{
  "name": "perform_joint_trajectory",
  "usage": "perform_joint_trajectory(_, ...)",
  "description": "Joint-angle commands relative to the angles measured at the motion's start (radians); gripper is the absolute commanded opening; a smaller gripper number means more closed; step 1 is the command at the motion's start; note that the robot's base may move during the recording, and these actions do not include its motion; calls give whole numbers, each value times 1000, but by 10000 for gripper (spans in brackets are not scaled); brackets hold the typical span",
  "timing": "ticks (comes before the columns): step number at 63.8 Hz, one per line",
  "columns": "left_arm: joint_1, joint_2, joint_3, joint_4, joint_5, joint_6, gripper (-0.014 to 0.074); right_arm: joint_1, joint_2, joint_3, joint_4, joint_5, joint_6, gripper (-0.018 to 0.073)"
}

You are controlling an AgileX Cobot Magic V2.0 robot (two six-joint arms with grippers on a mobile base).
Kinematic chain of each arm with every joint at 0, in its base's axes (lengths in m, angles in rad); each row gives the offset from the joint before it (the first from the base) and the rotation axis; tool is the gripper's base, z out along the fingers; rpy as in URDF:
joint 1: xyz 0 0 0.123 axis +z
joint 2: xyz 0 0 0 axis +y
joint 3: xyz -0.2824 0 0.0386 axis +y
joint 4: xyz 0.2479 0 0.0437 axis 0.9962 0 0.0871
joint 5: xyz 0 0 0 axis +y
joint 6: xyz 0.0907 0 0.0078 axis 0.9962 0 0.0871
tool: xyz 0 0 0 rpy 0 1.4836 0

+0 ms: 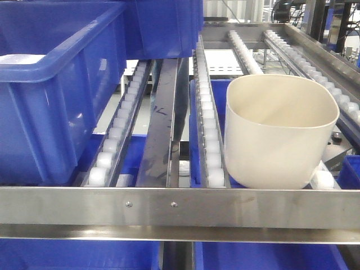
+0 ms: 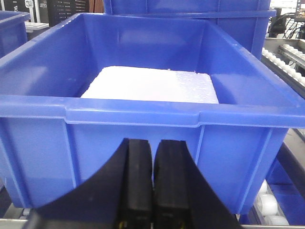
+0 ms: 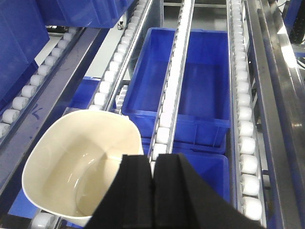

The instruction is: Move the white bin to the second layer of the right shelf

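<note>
Front rail point(image 1: 180, 205) nearest; white bin point(image 1: 278, 132) sits upright on roller lanes point(image 1: 209, 121) just behind it. Right gripper point(image 3: 153, 191) closed, empty, above bin's rim. Left gripper point(image 2: 153, 181) closed, empty, facing blue crate point(image 2: 138, 114). Risk: bin rolls or tips on rollers if nudged.

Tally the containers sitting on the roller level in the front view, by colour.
blue crates: 2
white bin: 1
total: 3
</note>
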Motion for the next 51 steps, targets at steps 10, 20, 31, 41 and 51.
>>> perform_joint_trajectory(10,-6,-2,37,-1,-86,-7,85,-2,-102,56,2,-127,0,56)
perform_joint_trajectory(20,-6,-2,37,-1,-86,-7,85,-9,-218,189,2,-206,0,56)
perform_joint_trajectory(31,-6,-2,37,-1,-86,-7,85,-33,-404,347,2,-273,0,56)
perform_joint_trajectory(41,-6,-2,37,-1,-86,-7,85,-104,-581,466,2,-276,0,56)
perform_joint_trajectory(51,-6,-2,37,-1,-86,-7,85,-128,-684,521,2,-241,0,56)
